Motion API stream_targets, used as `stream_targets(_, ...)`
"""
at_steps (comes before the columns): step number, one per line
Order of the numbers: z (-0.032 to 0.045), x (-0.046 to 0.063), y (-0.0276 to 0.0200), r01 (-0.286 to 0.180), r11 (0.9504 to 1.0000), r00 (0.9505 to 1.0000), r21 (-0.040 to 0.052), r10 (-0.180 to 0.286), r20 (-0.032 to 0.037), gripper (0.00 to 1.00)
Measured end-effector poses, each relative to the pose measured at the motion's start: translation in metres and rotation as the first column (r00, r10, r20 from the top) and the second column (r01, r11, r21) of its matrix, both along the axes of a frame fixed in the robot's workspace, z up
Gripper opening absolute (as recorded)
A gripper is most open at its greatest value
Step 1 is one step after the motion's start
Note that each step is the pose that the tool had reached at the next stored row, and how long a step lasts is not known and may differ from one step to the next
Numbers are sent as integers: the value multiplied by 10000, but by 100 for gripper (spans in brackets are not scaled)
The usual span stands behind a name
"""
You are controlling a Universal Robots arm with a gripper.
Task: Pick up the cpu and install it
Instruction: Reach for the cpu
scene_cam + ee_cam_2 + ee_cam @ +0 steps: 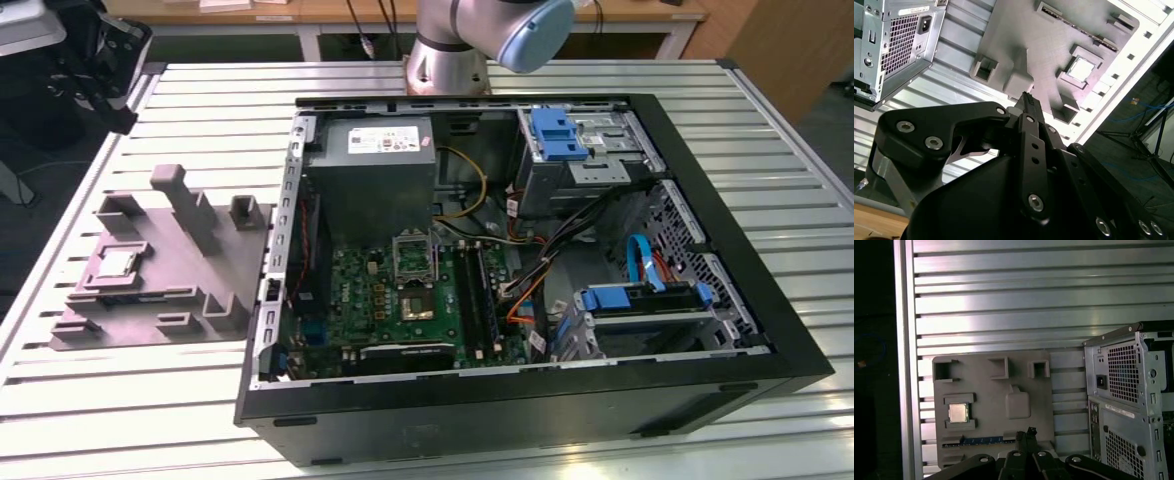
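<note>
The small, flat, square silvery-grey cpu lies in a grey moulded tray. The black gripper hangs above the tray, pressed together and empty.

cpu: one, a silvery square chip seated in a recess of the tray
tray: one, grey and moulded, with several raised blocks
dark strip with a blue edge: one, lying in the tray
computer case: one, black, with its side open
power supply: one, a grey box inside the computer case
motherboard: one, green
blue drive brackets: two, one at the far end of the computer case and one at the near end
blue flat cable: one
arm: one
pincer: one
table: one, made of metal slats
</note>
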State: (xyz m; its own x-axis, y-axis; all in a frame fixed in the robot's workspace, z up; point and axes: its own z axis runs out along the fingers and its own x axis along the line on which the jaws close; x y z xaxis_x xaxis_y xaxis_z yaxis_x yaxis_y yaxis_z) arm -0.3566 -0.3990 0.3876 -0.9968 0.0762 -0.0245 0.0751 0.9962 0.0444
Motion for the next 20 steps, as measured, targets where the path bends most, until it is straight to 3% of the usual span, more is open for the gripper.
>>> stream_targets(20,-2,-92,0,1,10000,10000,0,-1,0,11)
